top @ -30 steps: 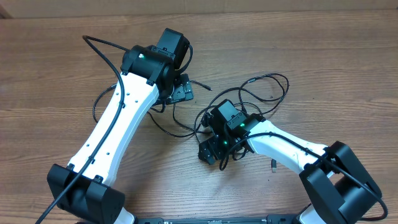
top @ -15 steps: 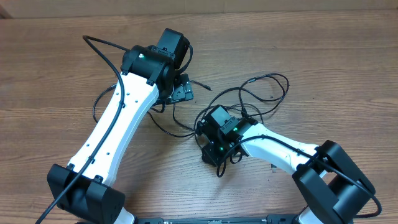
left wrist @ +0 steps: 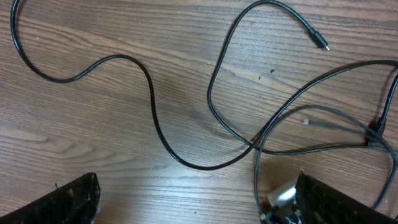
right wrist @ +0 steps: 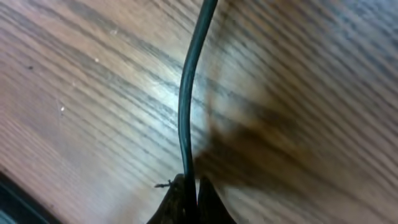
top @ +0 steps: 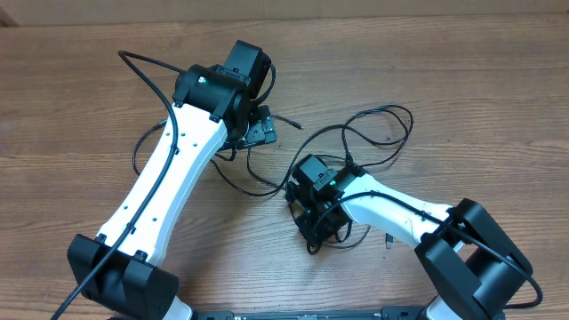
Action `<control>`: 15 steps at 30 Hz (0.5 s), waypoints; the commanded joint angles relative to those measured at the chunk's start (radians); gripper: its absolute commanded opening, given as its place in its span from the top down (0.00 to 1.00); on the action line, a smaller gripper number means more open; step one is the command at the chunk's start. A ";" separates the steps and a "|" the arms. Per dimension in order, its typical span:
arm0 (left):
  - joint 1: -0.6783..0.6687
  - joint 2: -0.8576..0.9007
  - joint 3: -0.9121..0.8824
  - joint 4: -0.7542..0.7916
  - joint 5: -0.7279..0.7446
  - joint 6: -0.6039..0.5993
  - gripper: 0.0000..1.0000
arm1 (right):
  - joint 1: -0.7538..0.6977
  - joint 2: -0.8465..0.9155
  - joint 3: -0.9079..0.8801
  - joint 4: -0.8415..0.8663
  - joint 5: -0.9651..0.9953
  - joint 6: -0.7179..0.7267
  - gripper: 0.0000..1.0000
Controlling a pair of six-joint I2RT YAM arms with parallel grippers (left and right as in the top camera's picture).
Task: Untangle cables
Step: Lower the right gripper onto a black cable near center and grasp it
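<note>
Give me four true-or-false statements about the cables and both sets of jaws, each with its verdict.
1. The right gripper has its jaws shut on a thin black cable. True.
2. The left gripper is clamped on a cable. False: its jaws stand wide open and hold nothing; the cables lie on the table below it.
3. In the left wrist view, one cable ends in a small plug lying free on the wood. True.
4. The cables are wound into one neat coil. False: they lie in loose loops that cross each other.
</note>
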 commanded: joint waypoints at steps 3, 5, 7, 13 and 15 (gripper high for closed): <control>0.004 0.007 0.002 0.001 0.005 0.012 0.00 | 0.008 -0.183 0.208 -0.137 -0.006 0.019 0.96; 0.004 0.007 0.002 0.001 0.005 0.012 0.00 | 0.008 -0.272 0.308 -0.178 -0.006 0.019 0.96; 0.004 0.007 0.002 0.001 0.005 0.012 0.00 | 0.008 -0.337 0.375 -0.183 0.010 0.019 0.96; 0.004 0.007 0.002 0.001 0.005 0.013 0.00 | 0.008 -0.512 0.536 -0.135 0.166 0.019 0.96; 0.004 0.007 0.002 0.001 0.005 0.013 0.00 | 0.008 -0.559 0.555 -0.092 0.215 0.018 0.96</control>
